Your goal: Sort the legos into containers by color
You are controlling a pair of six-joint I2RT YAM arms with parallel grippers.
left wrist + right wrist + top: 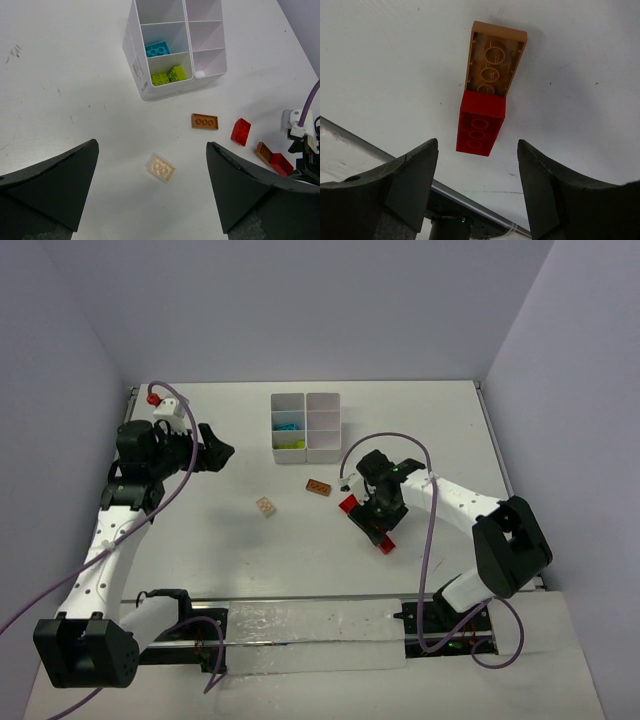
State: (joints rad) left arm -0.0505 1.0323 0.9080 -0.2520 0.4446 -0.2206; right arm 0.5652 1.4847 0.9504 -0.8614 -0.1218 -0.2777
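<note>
The white six-compartment tray (323, 451) stands at the back centre; a cyan lego (157, 49) lies in one compartment and lime and green legos (168, 76) in the one in front of it. On the table lie a tan lego (161, 168), an orange-brown lego (205, 121) and a red lego (241, 132). A red lego (480, 127) and an orange-brown lego (494, 60) lie end to end, upside down. My right gripper (477, 185) is open and empty just above the red one. My left gripper (152, 190) is open and empty, high over the table to the back left of the tan lego.
A metal rail (470, 200) runs along the near table edge behind the right gripper. A purple cable (400, 440) loops over the right arm. A red and white fitting (160, 403) sits at the back left corner.
</note>
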